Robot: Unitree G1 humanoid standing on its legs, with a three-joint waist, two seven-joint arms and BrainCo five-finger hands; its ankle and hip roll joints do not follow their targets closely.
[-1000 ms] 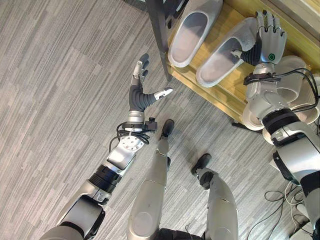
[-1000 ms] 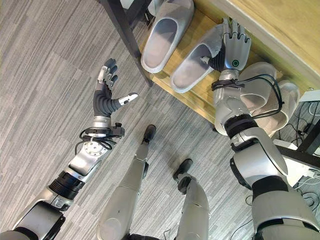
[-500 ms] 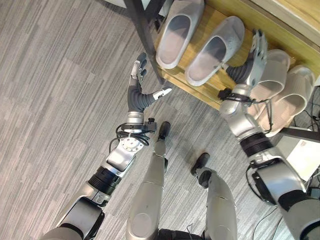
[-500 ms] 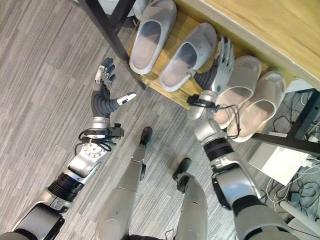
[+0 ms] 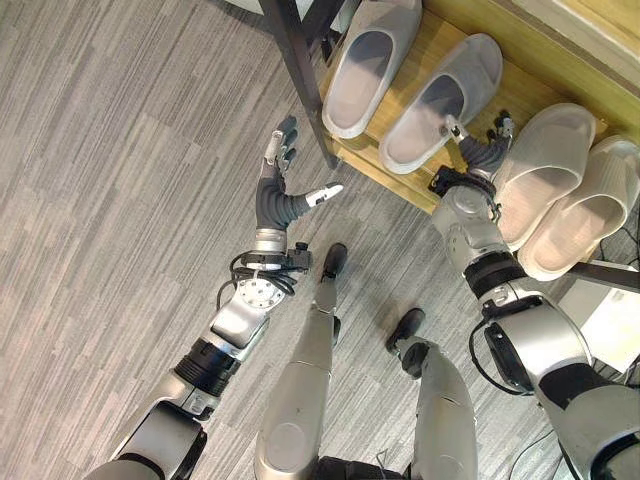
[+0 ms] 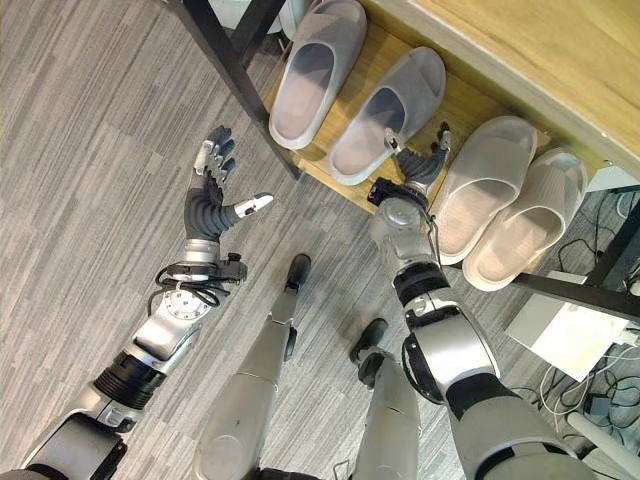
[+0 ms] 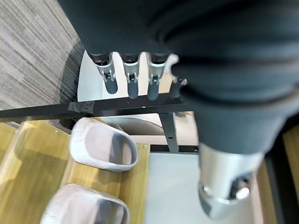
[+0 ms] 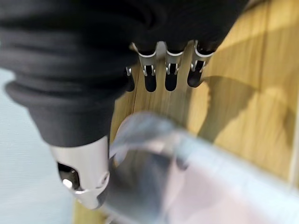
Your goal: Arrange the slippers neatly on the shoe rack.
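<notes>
The right robot hand (image 5: 478, 150), open and empty, sits between the grey slippers (image 5: 445, 100) and the beige pair (image 5: 545, 165) on the shoe rack (image 5: 432, 190). Their long axes run parallel, heels at the front edge. The left robot hand (image 5: 283, 185) hangs open over the floor (image 5: 120, 200).

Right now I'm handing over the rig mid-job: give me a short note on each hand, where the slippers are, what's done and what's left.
Left hand: open, empty, raised over the floor beside the rack's dark post.
Right hand: open, fingers straight, between the two slipper pairs, by the heel of the second grey slipper.
Slippers: grey pair side by side on the wooden shelf; beige pair side by side next to it.
Done: all four on the rack.
Left: square up the pairs if needed, pull the right hand out.
</notes>
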